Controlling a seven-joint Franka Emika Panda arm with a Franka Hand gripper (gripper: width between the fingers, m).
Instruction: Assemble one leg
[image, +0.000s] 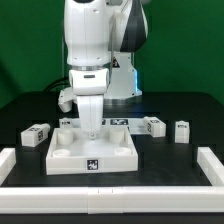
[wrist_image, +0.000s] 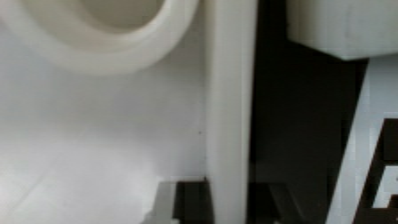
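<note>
Above the white tabletop (image: 92, 158), your gripper (image: 88, 126) is hanging straight down, its tips reaching the panel's rear part. The fingers are standing nearly closed, most likely with something held between them. One leg (image: 38, 135) is lying on the black table (image: 170, 150), off the tabletop toward the exterior view's left. A second leg (image: 152, 124) and a third leg (image: 181, 131) are sitting toward its right. The wrist view is showing you a round socket (wrist_image: 107, 40) close up.
</note>
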